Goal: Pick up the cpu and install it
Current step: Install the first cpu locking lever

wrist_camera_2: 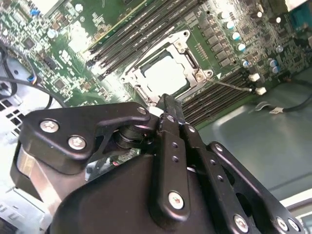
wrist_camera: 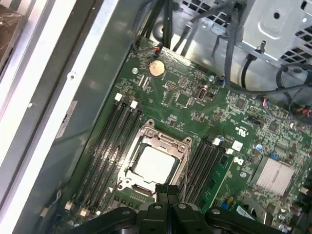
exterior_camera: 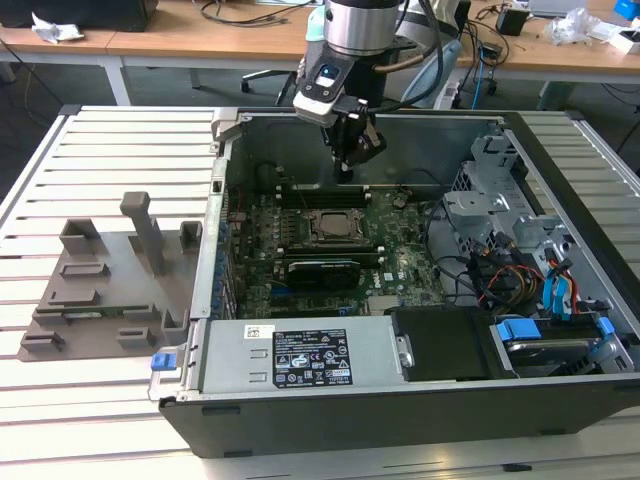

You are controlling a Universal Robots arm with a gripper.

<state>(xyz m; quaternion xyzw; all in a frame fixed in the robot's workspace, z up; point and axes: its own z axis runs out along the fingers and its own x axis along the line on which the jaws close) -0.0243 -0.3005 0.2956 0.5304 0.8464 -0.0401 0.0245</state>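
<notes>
The cpu (exterior_camera: 332, 226), a pale silvery square, lies flat inside the open metal socket frame (wrist_camera: 146, 127) on the green motherboard (exterior_camera: 400, 255); both wrist views also show the cpu (wrist_camera_2: 165, 74) (wrist_camera: 154, 163) seated there. My gripper (exterior_camera: 348, 165) hangs above the board inside the open computer case, a little behind the socket in the exterior view. Its black fingers (wrist_camera: 168, 195) are pressed together with nothing between them. In the second wrist view the gripper (wrist_camera_2: 165, 103) has its tip just short of the socket's edge.
Dark memory slots (wrist_camera: 114, 141) flank the socket on both sides. A power supply (exterior_camera: 300, 360) sits at the case front, with a drive cage (exterior_camera: 500, 215) and coloured cables on the exterior view's right. A grey parts fixture (exterior_camera: 110, 290) rests on the slatted table at the left.
</notes>
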